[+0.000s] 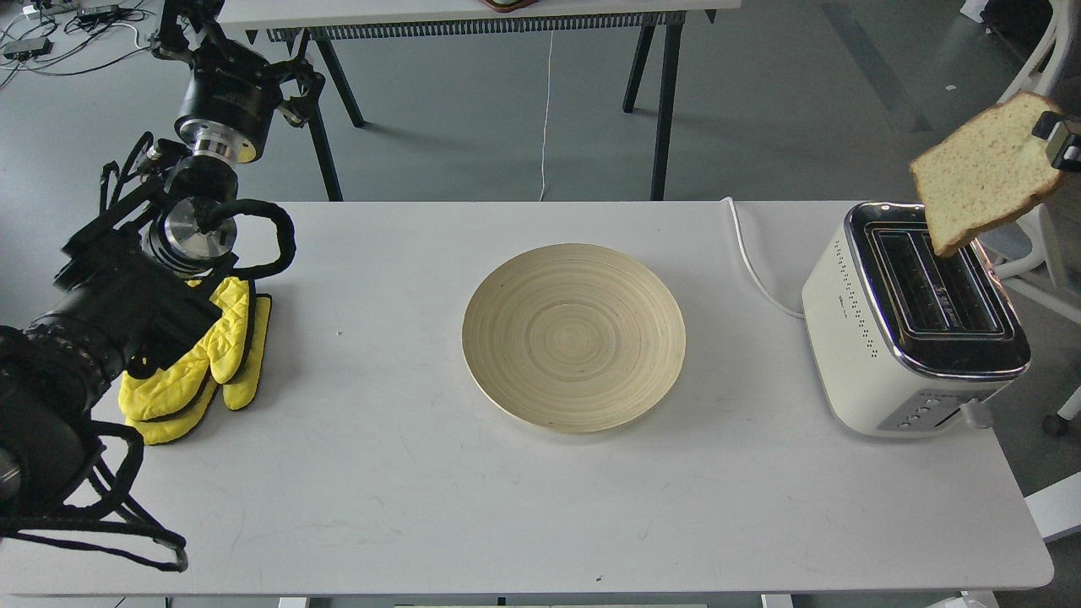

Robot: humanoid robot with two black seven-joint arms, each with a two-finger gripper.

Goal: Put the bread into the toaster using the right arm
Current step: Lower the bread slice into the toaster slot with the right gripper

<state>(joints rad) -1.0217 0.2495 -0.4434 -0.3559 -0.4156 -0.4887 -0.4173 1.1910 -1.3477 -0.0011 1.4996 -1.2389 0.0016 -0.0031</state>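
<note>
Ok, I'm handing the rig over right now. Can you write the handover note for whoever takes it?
Right gripper: at the frame's right edge, mostly out of view, holding the bread by its upper right part.
Left gripper: raised off the table's far left; jaws too dark to read.
Bread hangs tilted above the toaster, lower corner over the slots, not inserted.
Plate is bare.
Done: bread picked up and carried over. Left: align, lower into a slot, release.

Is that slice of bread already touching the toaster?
Cannot tell. In the head view the bread, held by the right pincer, overlaps the toaster with its lower corner, but height above the slots isn't readable.
</note>
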